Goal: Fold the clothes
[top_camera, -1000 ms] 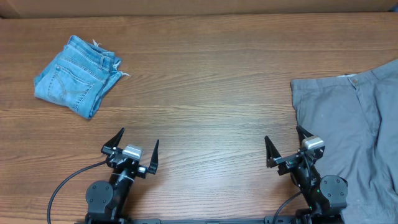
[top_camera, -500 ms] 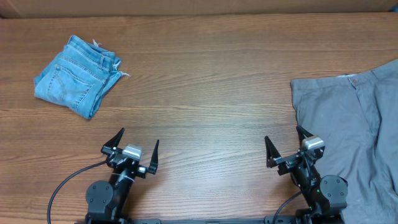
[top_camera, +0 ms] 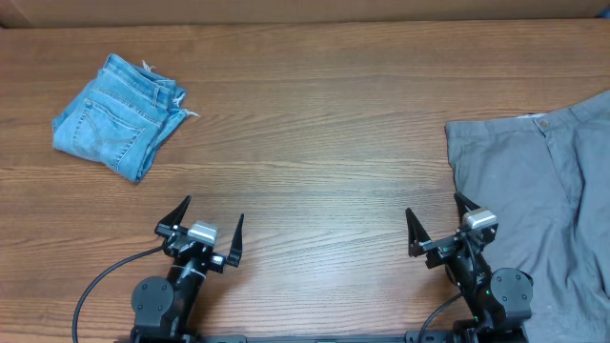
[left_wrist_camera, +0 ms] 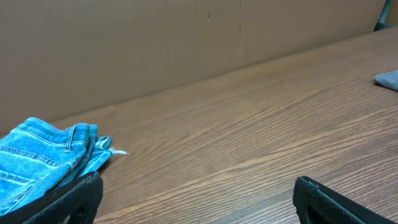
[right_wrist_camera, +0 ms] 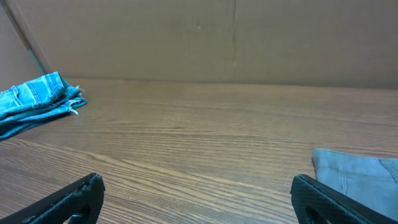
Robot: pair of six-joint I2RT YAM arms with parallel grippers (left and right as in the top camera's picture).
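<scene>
A wooden table [top_camera: 315, 124], its brown grain running left to right, spreads out ahead of the left claw [top_camera: 212, 211] and the right claw [top_camera: 434, 205]. Beyond its far edge, straight ahead of both, stands a plain brown wall [right_wrist_camera: 155, 37] with a vertical seam [right_wrist_camera: 235, 31]. The light is even and soft.

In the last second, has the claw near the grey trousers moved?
No. The right gripper sits in the same spot beside the grey trousers, open as before.
</scene>
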